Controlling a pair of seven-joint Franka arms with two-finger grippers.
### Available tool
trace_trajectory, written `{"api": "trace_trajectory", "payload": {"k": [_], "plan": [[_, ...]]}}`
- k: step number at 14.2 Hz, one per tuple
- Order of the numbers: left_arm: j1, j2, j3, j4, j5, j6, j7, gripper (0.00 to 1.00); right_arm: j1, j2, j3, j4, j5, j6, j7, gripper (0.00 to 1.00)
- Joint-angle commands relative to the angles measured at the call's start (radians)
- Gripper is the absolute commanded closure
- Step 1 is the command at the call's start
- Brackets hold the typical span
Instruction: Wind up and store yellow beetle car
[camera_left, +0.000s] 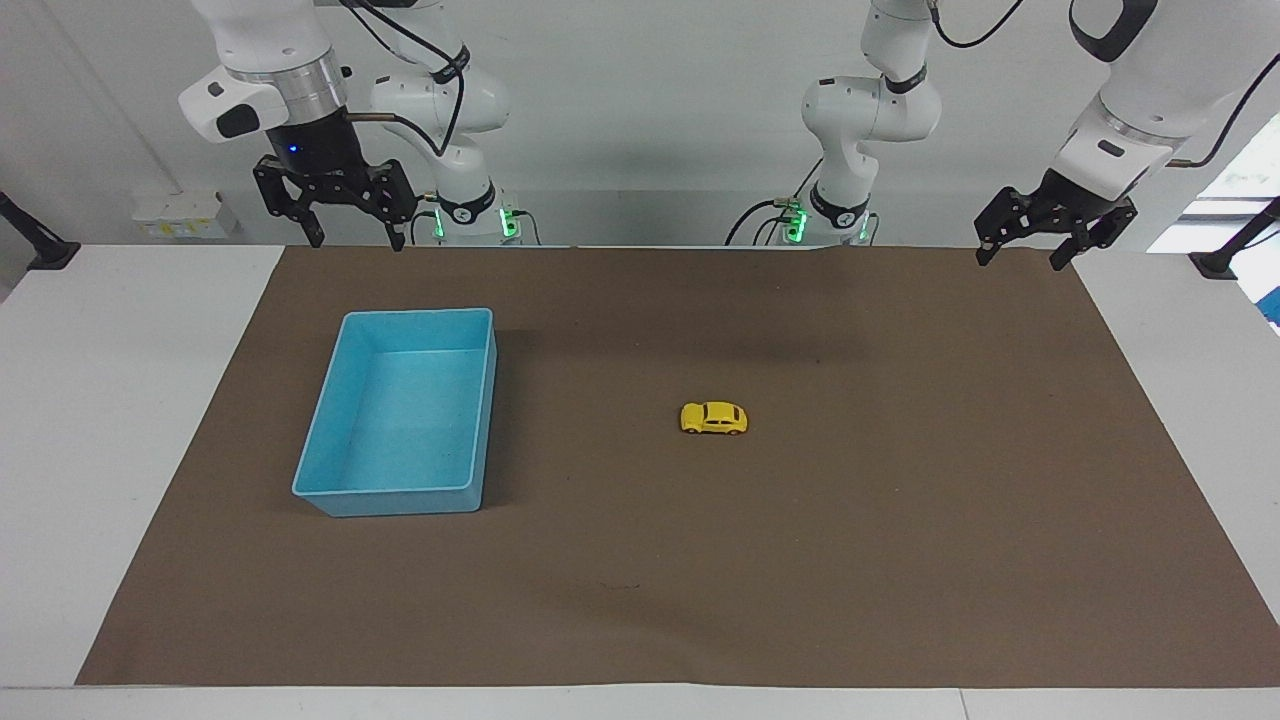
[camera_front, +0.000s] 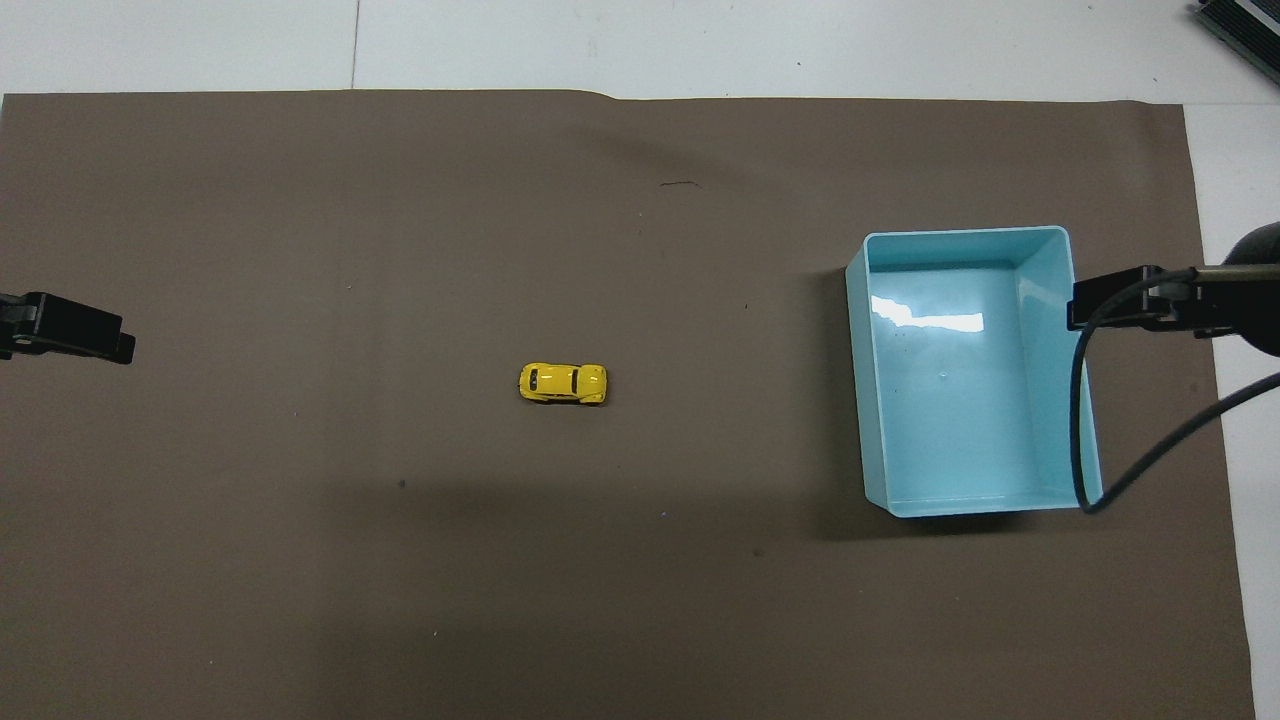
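Both grippers hang empty with fingers spread, high over the middle of the table's depth: the left gripper up over the mat's edge at the left arm's end, the right gripper up over the edge of the mat at the right arm's end, on the bin's side. Neither touches anything, and both arms wait. The yellow car sits on its wheels near the middle of the brown mat, side-on to the robots and well apart from both grippers, with bare mat all round it. Toward the right arm's end stands an open blue bin — empty, its long sides running away from the robots, well apart from the car. The work looks not yet begun: the car is neither wound nor stored. The first step is likely a reach for the car, and the left arm seems slightly better placed, since the toy lies a little to its side of the mat's middle. A good grasp would come straight down and close across the narrow body, between the wheels, so the rounded roof does not squirt out of the fingers — the toy is tiny and light. Winding probably means pressing it down and dragging it backwards along the mat, so the wheels must stay in firm contact without skidding.
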Motion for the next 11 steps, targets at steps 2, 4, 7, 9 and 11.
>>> {"api": "trace_trajectory", "payload": {"k": [2,4,7,9,11], "plan": [[0.014,-0.025,-0.012,-0.018,0.012,-0.017,-0.008,0.0,-0.035,-0.012,0.004,-0.011,0.034,-0.007,-0.003,0.0],[0.016,-0.027,-0.012,-0.02,0.01,-0.018,-0.008,0.0,-0.035,-0.013,0.004,-0.011,0.033,-0.008,-0.006,0.0],[0.014,-0.024,-0.012,-0.017,0.012,-0.01,-0.007,0.0,-0.035,-0.013,0.002,-0.011,0.033,-0.007,-0.006,0.0],[0.011,-0.024,-0.012,-0.017,0.01,-0.007,-0.011,0.0,-0.034,-0.013,0.004,-0.013,0.033,-0.007,-0.006,0.0],[0.009,-0.024,-0.013,-0.017,0.01,-0.007,-0.008,0.0,-0.034,-0.013,0.004,-0.011,0.033,-0.007,-0.006,0.0]]}}
